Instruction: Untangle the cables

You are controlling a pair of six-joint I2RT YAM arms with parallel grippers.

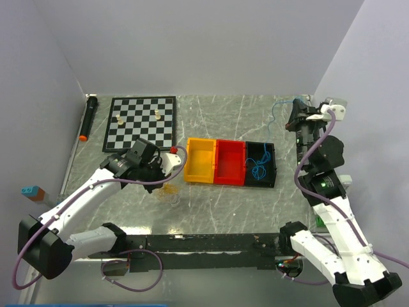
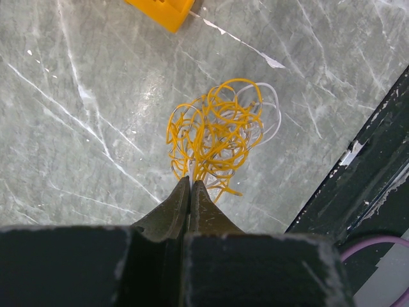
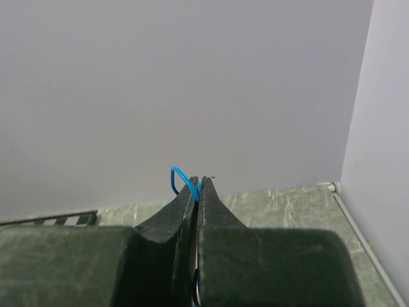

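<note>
**A:** First entry, furthest left of the row of three open plastic bins (image 1: 215,160)?

**B:** One black cylindrical marker with an orange tip (image 1: 87,118), well left of the row. Beside it is a black-and-white chequered board (image 1: 142,121) bearing a few pale chess pieces (image 1: 156,114).

**A:** Next?

**B:** Left gripper (image 2: 190,184), just off the row's left end. Its jaws are pressed together, and strands of the yellow and white tangle of thin curly cable (image 2: 217,131) run into the tips. The tangle lies on the grey marble tabletop (image 2: 77,128), just beside the row's left end on its near side.

**A:** The row itself?

**B:** Yellow bin (image 1: 200,161), red bin (image 1: 230,163), black bin (image 1: 270,163), touching side to side. The black bin holds a coil of thin blue cable (image 1: 257,166).

**A:** Does the blue one stay inside?

**B:** No. One strand climbs out of the black bin and runs to the far right of the row.

**A:** Last entry?

**B:** Right gripper (image 3: 197,182), raised beyond the row's right end. Its jaws are clamped narrow on that blue cable, and a small loop pokes out above the tips.
</note>
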